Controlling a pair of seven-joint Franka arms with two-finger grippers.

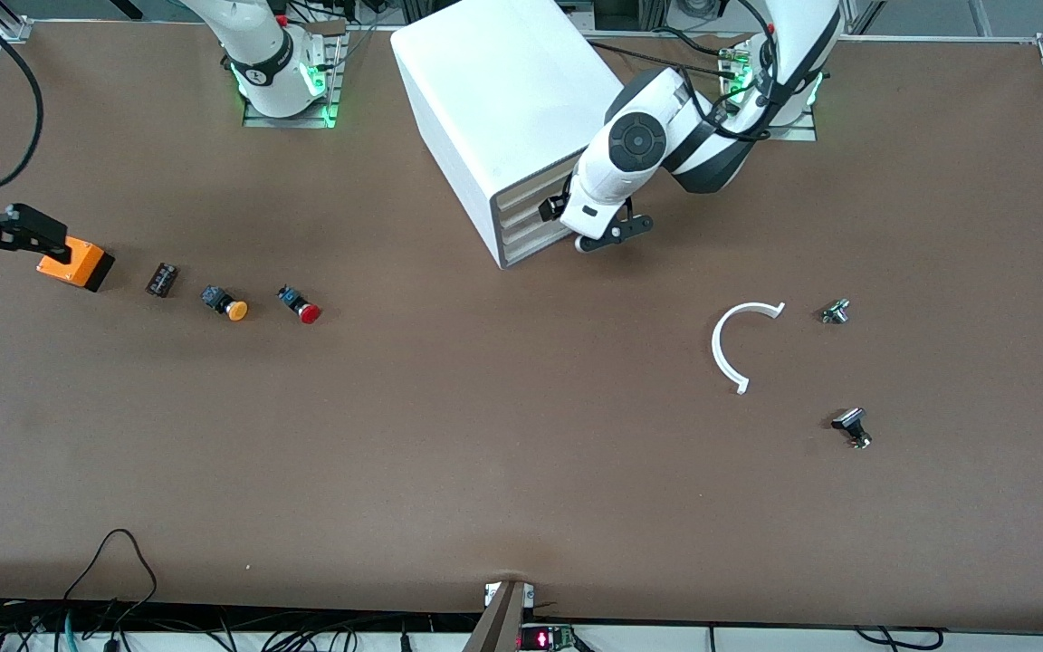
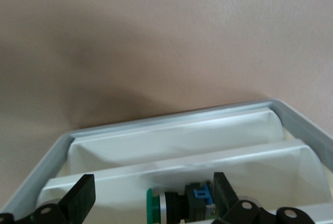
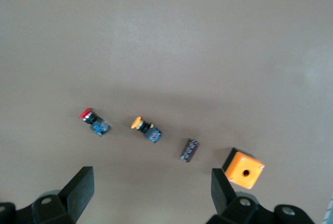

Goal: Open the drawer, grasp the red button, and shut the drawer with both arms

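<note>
The red-capped button (image 1: 302, 308) lies on the table toward the right arm's end; it also shows in the right wrist view (image 3: 92, 121). The white cabinet (image 1: 485, 100) stands near the arms' bases, and its lowest drawer (image 1: 535, 246) shows only a cream front edge. My left gripper (image 1: 610, 234) is open at the cabinet's front. In the left wrist view its open gripper (image 2: 153, 187) is over a white ridged tray (image 2: 171, 141) that holds a green-capped button (image 2: 152, 207). My right gripper (image 1: 28, 231) is open and empty beside the orange box (image 1: 76, 263), and shows open in its own view (image 3: 151, 182).
An orange-yellow button (image 1: 225, 303) and a small black part (image 1: 162, 279) lie between the red button and the orange box. A white arc (image 1: 734, 344) and two small parts (image 1: 836, 311) (image 1: 852, 427) lie toward the left arm's end. Cables run along the table's front edge.
</note>
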